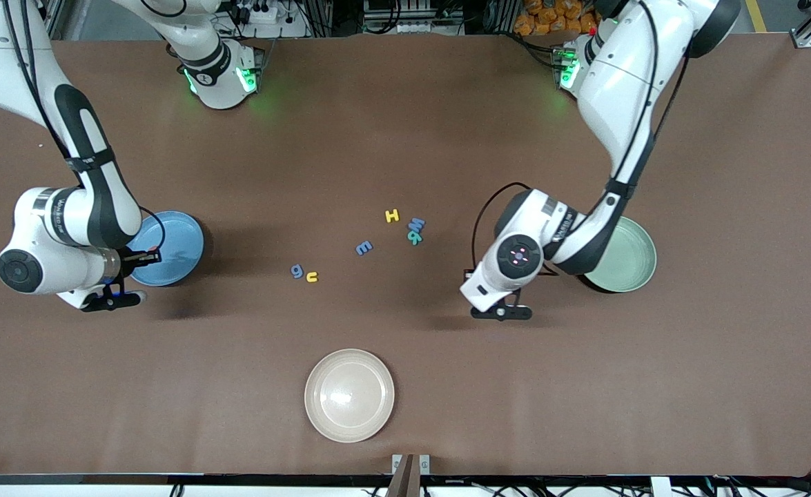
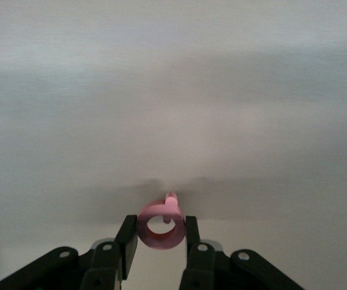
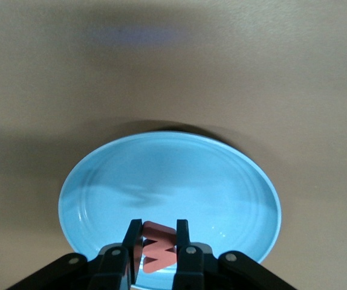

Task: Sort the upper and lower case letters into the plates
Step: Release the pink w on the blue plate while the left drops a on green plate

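The left gripper [image 2: 160, 232] pinches a round pink foam letter [image 2: 160, 226] over bare table beside the pale mint green plate [image 1: 627, 261], while the right gripper [image 3: 159, 241] clamps a red-pink foam W [image 3: 157, 249] over the sky blue plate [image 3: 161, 181].

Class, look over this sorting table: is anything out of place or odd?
Yes: a third, cream-beige plate sits empty nearest the front camera, apart from the sky blue plate and the mint green plate. Also, two letters, blue and teal, touch rather than lying separately.
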`<state>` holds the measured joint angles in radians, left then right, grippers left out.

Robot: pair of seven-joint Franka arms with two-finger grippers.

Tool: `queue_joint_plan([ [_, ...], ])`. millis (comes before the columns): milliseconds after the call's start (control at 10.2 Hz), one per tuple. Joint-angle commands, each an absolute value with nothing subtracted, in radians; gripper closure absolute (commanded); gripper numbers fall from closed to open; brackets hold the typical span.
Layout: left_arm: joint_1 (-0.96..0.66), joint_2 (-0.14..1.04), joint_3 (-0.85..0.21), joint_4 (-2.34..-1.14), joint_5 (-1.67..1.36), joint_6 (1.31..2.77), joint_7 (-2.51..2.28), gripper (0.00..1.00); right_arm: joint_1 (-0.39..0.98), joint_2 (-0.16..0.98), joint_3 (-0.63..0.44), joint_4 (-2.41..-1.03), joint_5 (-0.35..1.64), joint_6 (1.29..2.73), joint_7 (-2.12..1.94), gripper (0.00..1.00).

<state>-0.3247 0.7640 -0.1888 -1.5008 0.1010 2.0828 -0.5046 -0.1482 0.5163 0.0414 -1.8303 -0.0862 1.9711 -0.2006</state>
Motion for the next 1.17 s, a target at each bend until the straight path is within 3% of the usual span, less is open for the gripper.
queue_joint_plan([
  [0,-0.211,0.645,-0.199,-1.629,0.12,2.065,-0.374,1.0,-0.156,0.512,0.052,-1.836,-0.104,1.976,-0.213,0.88],
  [195,-0.115,0.569,-0.199,-1.712,0.121,2.053,-0.241,1.0,-0.156,0.512,0.052,-1.836,-0.104,1.976,-0.215,0.78],
  [293,-0.076,0.527,-0.199,-1.754,0.121,2.049,-0.198,1.0,-0.155,0.514,0.052,-1.836,-0.104,1.976,-0.213,0.27],
  [391,-0.052,0.502,-0.199,-1.79,0.121,2.049,-0.174,1.0,-0.156,0.514,0.052,-1.836,-0.104,1.976,-0.213,0.03],
  [684,0.121,0.459,-0.213,-1.885,0.123,2.068,-0.114,1.0,-0.156,0.517,0.052,-1.836,-0.104,1.976,-0.213,0.0],
  [1075,0.158,0.474,-0.221,-1.92,0.111,2.092,-0.113,1.0,-0.141,0.514,0.058,-1.835,-0.092,1.968,-0.201,0.01],
])
